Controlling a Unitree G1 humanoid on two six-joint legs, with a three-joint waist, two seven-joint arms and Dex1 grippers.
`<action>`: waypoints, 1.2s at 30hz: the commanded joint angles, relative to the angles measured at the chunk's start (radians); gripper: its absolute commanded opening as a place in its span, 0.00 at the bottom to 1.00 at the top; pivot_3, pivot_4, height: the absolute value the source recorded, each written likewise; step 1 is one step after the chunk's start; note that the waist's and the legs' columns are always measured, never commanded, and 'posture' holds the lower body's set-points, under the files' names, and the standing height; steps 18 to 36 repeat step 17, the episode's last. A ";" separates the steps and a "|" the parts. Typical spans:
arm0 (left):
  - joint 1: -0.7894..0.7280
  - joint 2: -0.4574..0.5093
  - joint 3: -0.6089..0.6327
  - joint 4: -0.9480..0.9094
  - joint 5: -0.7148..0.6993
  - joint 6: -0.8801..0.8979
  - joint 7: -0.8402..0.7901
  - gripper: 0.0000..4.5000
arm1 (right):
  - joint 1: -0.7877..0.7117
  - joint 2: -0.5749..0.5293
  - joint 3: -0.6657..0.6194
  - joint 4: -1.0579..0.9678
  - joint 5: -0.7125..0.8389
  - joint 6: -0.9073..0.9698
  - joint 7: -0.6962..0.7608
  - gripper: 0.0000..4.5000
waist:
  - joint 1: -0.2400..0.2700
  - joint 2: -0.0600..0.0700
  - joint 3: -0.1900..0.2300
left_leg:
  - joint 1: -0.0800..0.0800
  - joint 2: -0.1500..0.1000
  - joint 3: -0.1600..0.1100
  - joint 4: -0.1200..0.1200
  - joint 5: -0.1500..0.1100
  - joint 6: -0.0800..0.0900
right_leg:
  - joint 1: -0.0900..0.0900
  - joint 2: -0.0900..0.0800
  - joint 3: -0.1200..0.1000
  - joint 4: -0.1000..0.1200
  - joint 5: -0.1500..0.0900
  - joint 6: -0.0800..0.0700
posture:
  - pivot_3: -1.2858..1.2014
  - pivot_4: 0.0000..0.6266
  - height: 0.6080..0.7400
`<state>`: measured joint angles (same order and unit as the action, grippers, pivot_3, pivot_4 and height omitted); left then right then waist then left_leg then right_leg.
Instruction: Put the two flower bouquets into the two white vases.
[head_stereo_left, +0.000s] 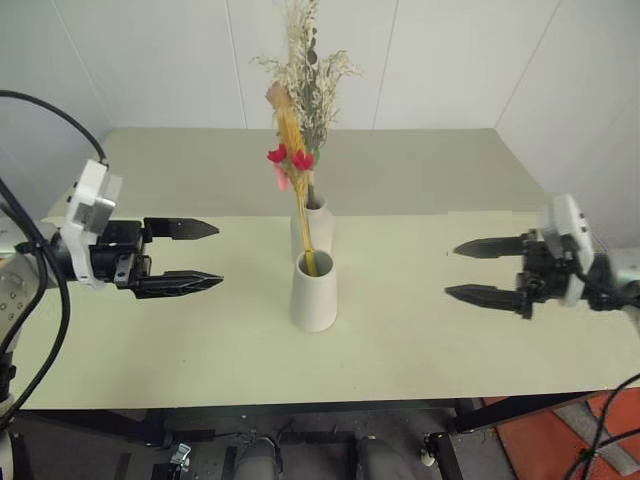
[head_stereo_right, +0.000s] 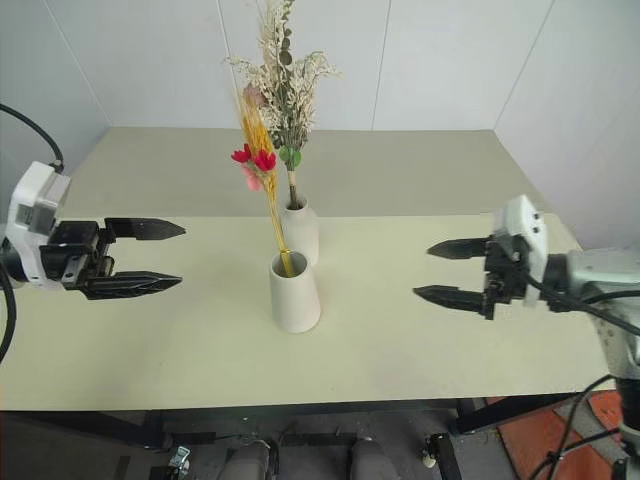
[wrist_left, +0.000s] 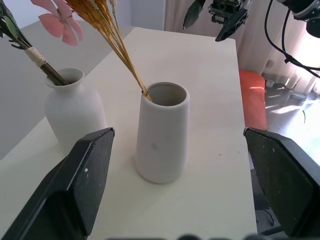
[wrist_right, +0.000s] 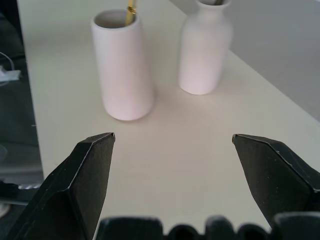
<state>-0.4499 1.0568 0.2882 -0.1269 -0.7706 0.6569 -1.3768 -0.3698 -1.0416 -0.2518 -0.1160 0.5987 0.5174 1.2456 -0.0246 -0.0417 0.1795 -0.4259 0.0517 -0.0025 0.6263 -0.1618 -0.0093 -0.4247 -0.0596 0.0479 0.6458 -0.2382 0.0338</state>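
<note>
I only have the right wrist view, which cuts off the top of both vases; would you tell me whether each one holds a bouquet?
Observer: Yes. The bushy bouquet stands in the bottle vase, farther from the robot.
Operator: And the cone vase?
Observer: The cone vase holds the slim bouquet, leaning toward the robot's left.
Operator: Where is the left gripper?
Observer: The left gripper is open, off to the left of both vases, touching nothing. The right gripper is open too.
</note>
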 joint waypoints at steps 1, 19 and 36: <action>0.009 0.010 0.041 -0.023 -0.015 -0.011 0.000 1.00 | 0.002 -0.037 -0.064 0.027 -0.015 -0.049 0.021 0.99 | 0.000 0.000 0.000 | 0.000 0.000 0.000 0.000 0.000 0.000 | 0.000 0.000 0.000 0.000 0.000 0.000 | 0.52 0.24 1.00; 0.016 0.000 0.028 -0.032 -0.033 -0.012 0.005 1.00 | 0.038 -0.040 -0.079 0.034 -0.054 -0.090 -0.013 0.99 | 0.008 0.000 0.000 | 0.001 0.000 0.001 0.000 0.000 0.000 | 0.001 0.000 0.000 0.000 0.000 0.000 | 0.52 0.24 1.00; 0.016 0.000 0.028 -0.032 -0.033 -0.012 0.005 1.00 | 0.038 -0.040 -0.079 0.034 -0.054 -0.090 -0.013 0.99 | 0.008 0.000 0.000 | 0.001 0.000 0.001 0.000 0.000 0.000 | 0.001 0.000 0.000 0.000 0.000 0.000 | 0.52 0.24 1.00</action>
